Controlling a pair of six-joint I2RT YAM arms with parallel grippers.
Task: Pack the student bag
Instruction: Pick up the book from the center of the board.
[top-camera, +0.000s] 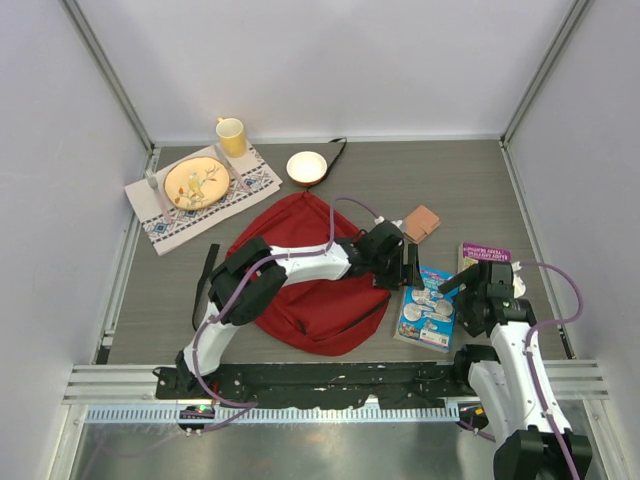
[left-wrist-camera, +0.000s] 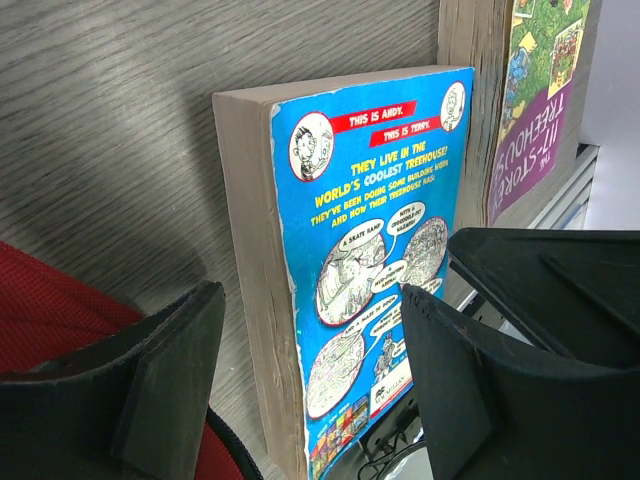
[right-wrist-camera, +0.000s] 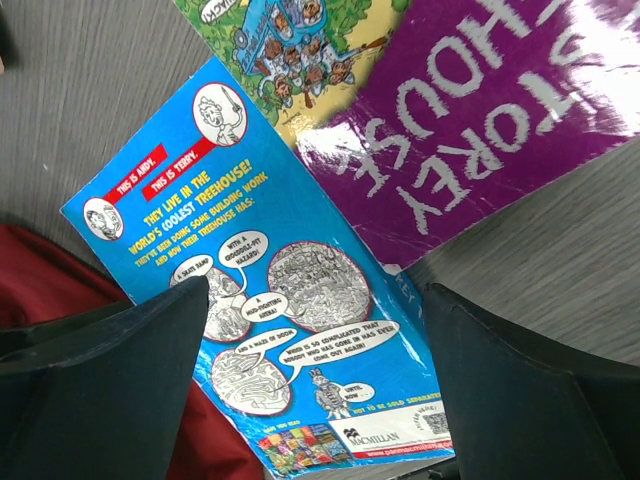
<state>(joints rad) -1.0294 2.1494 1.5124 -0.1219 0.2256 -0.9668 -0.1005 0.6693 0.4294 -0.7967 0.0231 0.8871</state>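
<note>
So the left arm was stretched out low from its base at the near edge, folded at the elbow and reaching right across the student bag (top-camera: 320, 310), which lay flat about mid-table, a bit toward the near edge. The left claw (top-camera: 410, 267) ended up just past the bag's right side, over the left edge of a blue book (top-camera: 427, 310). Its fingers (left-wrist-camera: 170, 390) stood wide apart with the book's page edge showing between them, nothing pinched as far as I could see.

The right arm stood up short from the near right side, wrist bent down. The right claw (top-camera: 455, 284) hung over the same blue book, also spread wide and holding nothing.

Writing-wise, the blue cover read "THIS IS ANDY.", "THIS IS TERRY." and "THEY LIVE IN THE WORLD'S COOLEST TREEHOUSE!", with cartoon bubbles like "A SKATE RAMP" and "A MAZE OF DOOM", and "MACMILLAN" at the bottom. A purple book (top-camera: 486, 253) just beyond it, toward the right edge, said "STOREY TREEHOUSE"; I couldn't read the number in front for sure.

The far left corner had a patterned cloth (top-camera: 255, 185) with a plate (top-camera: 196, 182) on it and a yellow mug (top-camera: 232, 135) at its far end. A small bowl (top-camera: 306, 166) sat near the far edge, and a brown wallet-looking thing (top-camera: 421, 223) lay right of the bag.
</note>
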